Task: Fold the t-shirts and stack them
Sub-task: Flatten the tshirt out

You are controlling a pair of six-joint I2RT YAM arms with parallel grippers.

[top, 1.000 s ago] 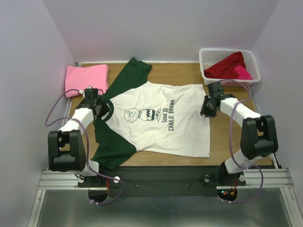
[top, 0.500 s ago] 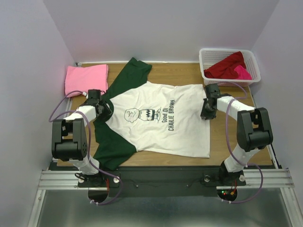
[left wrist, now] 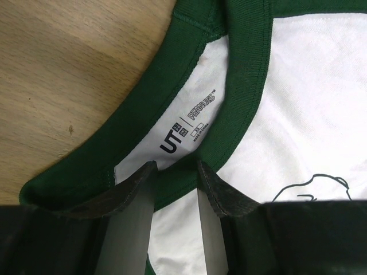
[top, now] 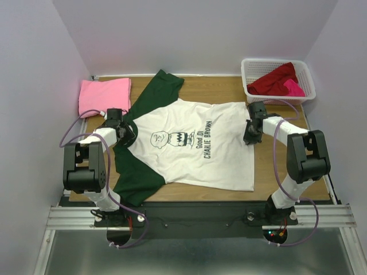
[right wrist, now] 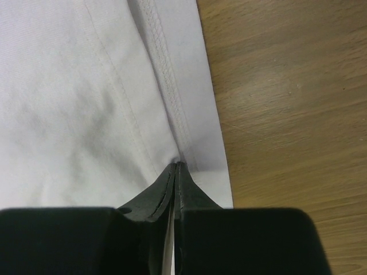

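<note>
Grasp white cloth t-shirt with dark green sleeves (top: 223,166) | left gripper (left wrist: 176,169) open astride collar (left wrist: 241,86), 9 o'clock | right gripper (right wrist: 176,166) clamps hem (right wrist: 172,86), 3 o'clock | close left, lift level.

Wooden table (top: 218,91): white tee (top: 195,149), pink tee (top: 103,96), basket (top: 252,71)

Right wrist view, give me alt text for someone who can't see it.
Two black fingers are pressed together, pinching the stitched hem of a white t-shirt close to its edge. The shirt fills the left of the frame, and the wooden table shows on the right.
</note>
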